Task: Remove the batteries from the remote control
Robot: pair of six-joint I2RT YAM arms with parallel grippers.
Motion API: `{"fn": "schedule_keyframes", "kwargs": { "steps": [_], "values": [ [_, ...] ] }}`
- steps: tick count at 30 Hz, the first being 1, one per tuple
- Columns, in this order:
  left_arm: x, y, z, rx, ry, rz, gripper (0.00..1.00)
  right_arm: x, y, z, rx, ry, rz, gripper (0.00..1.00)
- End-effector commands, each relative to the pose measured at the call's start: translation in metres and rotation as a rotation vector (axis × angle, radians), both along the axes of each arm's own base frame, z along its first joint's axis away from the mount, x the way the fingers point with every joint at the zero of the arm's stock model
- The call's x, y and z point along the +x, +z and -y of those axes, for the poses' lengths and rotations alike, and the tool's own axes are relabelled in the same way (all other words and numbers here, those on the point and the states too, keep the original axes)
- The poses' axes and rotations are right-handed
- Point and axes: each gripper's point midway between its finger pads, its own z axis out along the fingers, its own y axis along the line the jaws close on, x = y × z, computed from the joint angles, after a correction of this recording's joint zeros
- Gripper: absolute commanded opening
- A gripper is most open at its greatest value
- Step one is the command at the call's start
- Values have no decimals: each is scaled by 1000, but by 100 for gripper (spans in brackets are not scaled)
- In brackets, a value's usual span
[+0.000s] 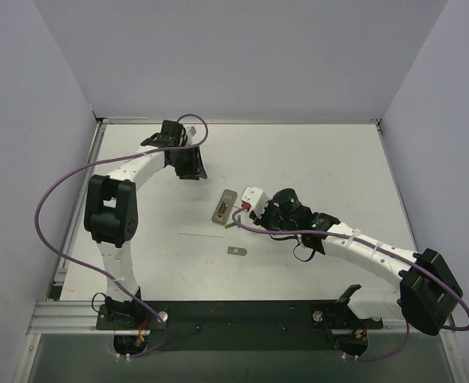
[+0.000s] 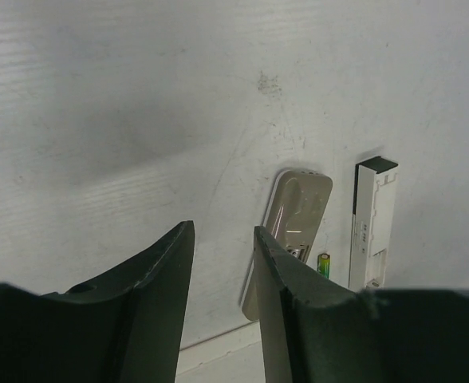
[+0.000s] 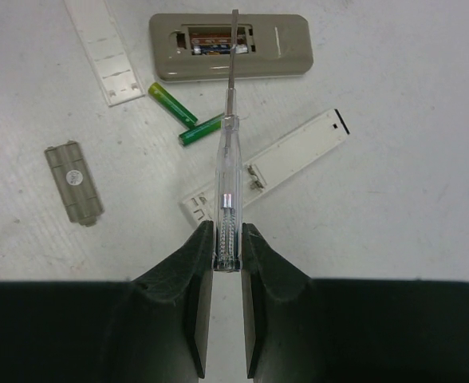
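The tan-grey remote control (image 3: 286,48) lies slot-up on the table, also in the top view (image 1: 223,206) and the left wrist view (image 2: 298,211). Two green batteries (image 3: 172,104) (image 3: 200,131) lie loose beside it; one battery (image 2: 324,265) shows in the left wrist view. Something coloured still sits in the slot (image 3: 210,49). My right gripper (image 3: 226,227) is shut on a clear-handled screwdriver (image 3: 228,171), whose tip reaches over the slot. My left gripper (image 2: 223,231) is open and holds nothing, behind the remote (image 1: 188,167).
A small flat grey plate (image 3: 73,182) lies in front of the batteries. A narrow white strip (image 3: 99,48) and a second white bar (image 3: 294,152) lie close to the remote. Grey walls enclose the table on three sides.
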Motion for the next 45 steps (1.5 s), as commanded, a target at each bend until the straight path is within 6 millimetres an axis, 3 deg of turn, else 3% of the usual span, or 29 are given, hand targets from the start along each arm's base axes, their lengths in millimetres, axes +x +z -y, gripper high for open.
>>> {"fn": "schedule_keyframes", "kwargs": {
  "steps": [1, 3, 10, 16, 17, 18, 19, 20, 26, 28, 37, 45],
  "values": [
    [-5, -13, 24, -94, -39, -39, 45, 19, 12, 11, -26, -104, 17, 0],
    [-17, -22, 35, -113, -87, -55, 45, 20, 13, 13, -36, -108, 11, 0],
    [-32, -40, 55, -105, -166, -68, 50, 22, 18, 19, -60, -120, 18, 0],
    [-27, -33, 68, -94, -228, -35, 57, 20, 22, 25, -63, -129, 31, 0],
    [-25, -33, 68, -67, -256, -22, 72, 20, 23, 25, -58, -132, 33, 0],
    [-24, -32, 68, -45, -275, -16, 96, 19, 27, 26, -48, -137, 40, 0],
    [-32, -39, 70, -6, -301, -51, 96, 18, 26, 27, -47, -135, 39, 0],
    [-22, -34, 68, 47, -313, -11, 97, 17, 27, 28, -45, -137, 42, 0],
    [-15, -28, 75, 190, -373, 50, 96, 16, 34, 40, -34, -170, 69, 0],
    [-16, -35, 74, 241, -389, 37, 95, 16, 37, 42, -25, -181, 79, 0],
    [-27, -49, 92, 314, -455, 40, 91, 12, 39, 51, -11, -208, 97, 0],
    [-29, -64, 82, 413, -443, -7, 76, 12, 45, 54, 6, -216, 111, 0]
  ]
}}
